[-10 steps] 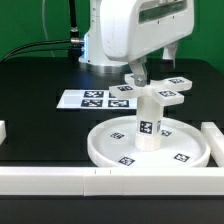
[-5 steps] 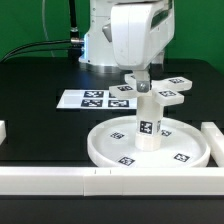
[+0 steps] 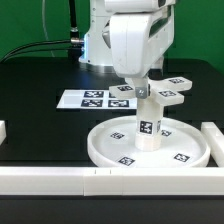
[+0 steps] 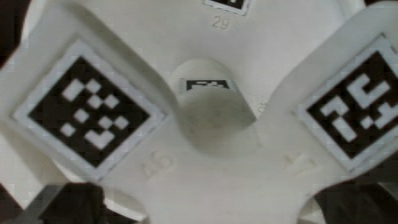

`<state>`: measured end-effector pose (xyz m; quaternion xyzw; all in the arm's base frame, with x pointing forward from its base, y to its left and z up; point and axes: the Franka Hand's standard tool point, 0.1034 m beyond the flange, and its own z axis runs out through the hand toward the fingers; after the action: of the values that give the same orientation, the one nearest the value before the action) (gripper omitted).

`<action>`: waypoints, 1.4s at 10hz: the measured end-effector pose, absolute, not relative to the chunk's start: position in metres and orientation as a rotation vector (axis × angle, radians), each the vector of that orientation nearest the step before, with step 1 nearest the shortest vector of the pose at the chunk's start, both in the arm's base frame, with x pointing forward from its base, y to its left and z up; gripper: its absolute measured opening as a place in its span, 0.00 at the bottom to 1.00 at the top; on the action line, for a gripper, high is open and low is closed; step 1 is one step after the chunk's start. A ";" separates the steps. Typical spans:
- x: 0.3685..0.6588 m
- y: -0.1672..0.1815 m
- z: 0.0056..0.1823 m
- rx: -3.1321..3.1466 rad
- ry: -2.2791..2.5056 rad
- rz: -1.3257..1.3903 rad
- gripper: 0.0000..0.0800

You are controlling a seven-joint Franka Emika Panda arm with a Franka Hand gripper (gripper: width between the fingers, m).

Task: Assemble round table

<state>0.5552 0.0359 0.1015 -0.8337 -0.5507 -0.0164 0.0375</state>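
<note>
White plastic cross-shaped four-arm piece (image 3: 166,92) sits under gripper (image 3: 142,92) w/ jaws open; off-centre descent could knock short cylinder leg (image 3: 149,121) off round disc (image 3: 105,147).

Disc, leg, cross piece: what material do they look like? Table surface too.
Round disc: probably moulded or printed plastic, matte white, with a uniform raised rim; tags look stuck or printed on.
Leg: same matte white look, standing upright on the disc.
Cross piece: same white finish, on top of the leg; the wrist view shows faint surface speckling.
Table: black, dull, little glare; material unclear.
</note>
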 end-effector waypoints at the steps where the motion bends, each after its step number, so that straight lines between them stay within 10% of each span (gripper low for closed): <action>1: 0.555 0.036 0.100 -2.558 -1.689 -0.047 0.81; 3: 0.555 0.035 0.100 -2.559 -1.687 -0.047 0.78; 4: 0.555 0.035 0.100 -2.560 -1.686 -0.047 0.57; 14: 0.553 0.035 0.099 -2.972 -0.634 -0.055 0.56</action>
<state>0.5535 0.0355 0.0993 -0.9765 -0.2084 -0.0181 0.0513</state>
